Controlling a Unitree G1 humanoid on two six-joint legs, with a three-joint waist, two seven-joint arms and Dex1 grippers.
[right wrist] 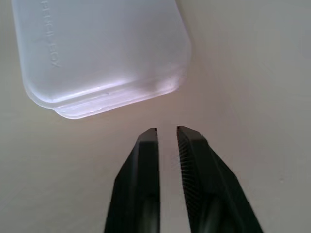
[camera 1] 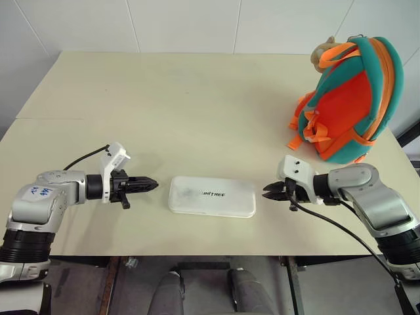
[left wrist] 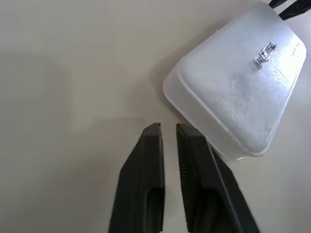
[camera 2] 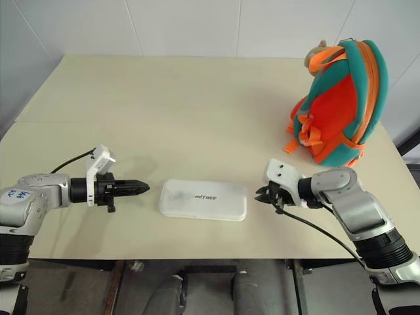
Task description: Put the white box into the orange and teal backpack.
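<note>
White plastic, flat and rounded at the corners: the white box lies on the near part of the desk, close to its front edge, lettering up, long side running left to right. It rests free, with nothing gripping it.

The left gripper sits just beside the box's left end, pointing at it, and the right gripper sits just beside the right end, pointing back the other way. The two arms bracket the box end to end, which looks like the setup for a two-sided pickup: the case is probably too wide and flat for one pair of fingers to span, so each arm takes an end. In the wrist views each pair of fingers stands slightly apart, a narrow slit between them, holding nothing; the left ones nearly reach the box's corner, while the right fingers stop a little short of its edge.

Farther back, at the right side of the desk and well apart from the box, the orange and teal backpack stands upright with its straps on its left side. Whether its top is open cannot be told. The box has yet to be lifted, so the task is barely begun.
</note>
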